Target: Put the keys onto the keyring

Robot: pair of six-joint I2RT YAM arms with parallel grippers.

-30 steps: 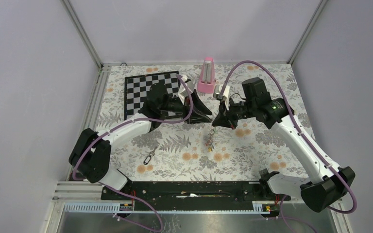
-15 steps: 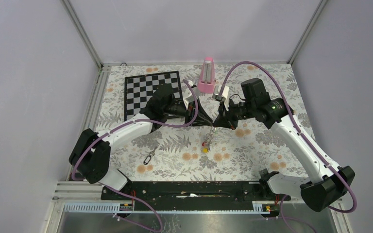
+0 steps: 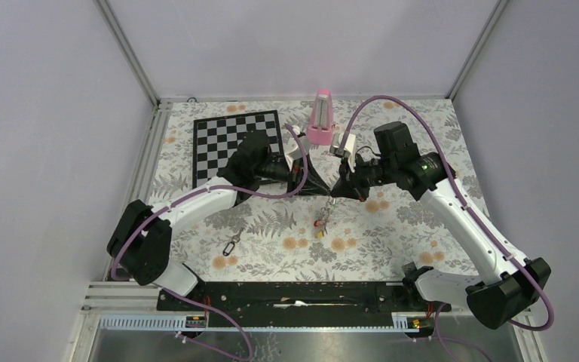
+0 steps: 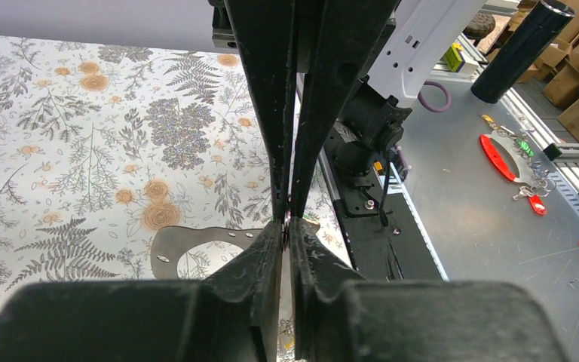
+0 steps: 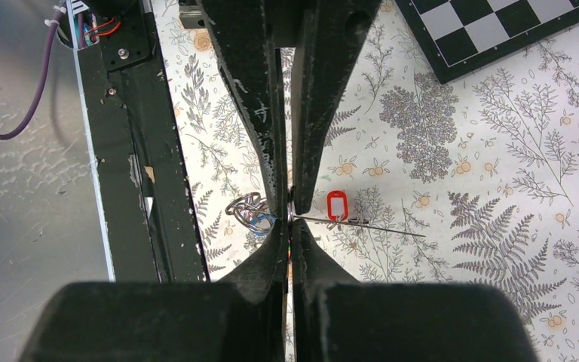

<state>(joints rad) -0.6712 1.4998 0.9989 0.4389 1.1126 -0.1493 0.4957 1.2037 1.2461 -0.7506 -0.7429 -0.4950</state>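
Partly done: small red- and yellow-tagged metal keys (image 3: 320, 225) hang over the middle of the floral table (image 3: 415, 234) from the thin grey wire keyring (image 5: 369, 226), which the closed right gripper (image 5: 289, 215) pinches; the left gripper (image 4: 286, 219) is drawn together, hold unclear. One loose key (image 3: 231, 243) lies toward the near-left corner

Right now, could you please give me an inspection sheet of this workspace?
Surface: floral cloth, lying flat.
Job's things: keyring is a thin wire; keys with red and yellow tags are bunched just below the grippers.
Clutter: chessboard, pink metronome, small metal piece.
Grippers: right gripper fingers shut on the keyring; left gripper nearly closed, contents unclear.
Cables: purple cables loop over both arms.
Surroundings: grey walls; cardboard boxes, a black cylinder and a grey side table with keys beyond.
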